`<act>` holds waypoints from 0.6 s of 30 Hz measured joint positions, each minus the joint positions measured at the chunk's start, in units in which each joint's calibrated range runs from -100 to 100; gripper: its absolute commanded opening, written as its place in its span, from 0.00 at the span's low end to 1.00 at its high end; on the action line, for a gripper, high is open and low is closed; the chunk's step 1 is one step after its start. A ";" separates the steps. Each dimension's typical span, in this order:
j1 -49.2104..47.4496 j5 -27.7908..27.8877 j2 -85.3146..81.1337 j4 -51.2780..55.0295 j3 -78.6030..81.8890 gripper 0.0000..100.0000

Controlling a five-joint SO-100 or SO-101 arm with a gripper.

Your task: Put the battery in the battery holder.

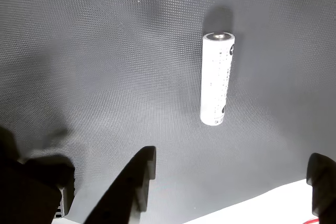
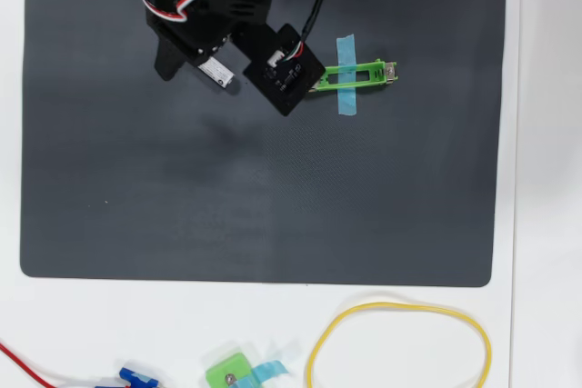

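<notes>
- Battery (image 1: 217, 80) lies loose on the dark mat (image 1: 105, 51) — not yet grasped.
- Gripper (image 1: 231, 174) fingers spread wide, empty, just short of it.
- Green battery holder (image 2: 359, 74) stands empty — taped down nearby.

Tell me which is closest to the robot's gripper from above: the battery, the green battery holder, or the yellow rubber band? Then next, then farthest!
In the overhead view, the arm hides the gripper itself, near the mat's top.
1. Battery: peeking out right under the arm.
2. Battery holder: to the right, taped down.
3. Yellow rubber band: far below, off the mat.
</notes>
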 measured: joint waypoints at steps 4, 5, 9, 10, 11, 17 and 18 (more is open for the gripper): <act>-3.71 0.00 0.00 0.00 0.00 0.34; -4.83 0.00 0.00 0.00 0.00 0.34; -6.06 0.00 0.17 0.00 0.00 0.34; -6.06 0.00 0.17 0.00 0.00 0.34; -6.06 0.00 0.17 0.00 0.00 0.34; -6.18 0.00 6.11 -0.43 -1.00 0.34; -6.74 0.00 7.47 -0.09 -2.00 0.34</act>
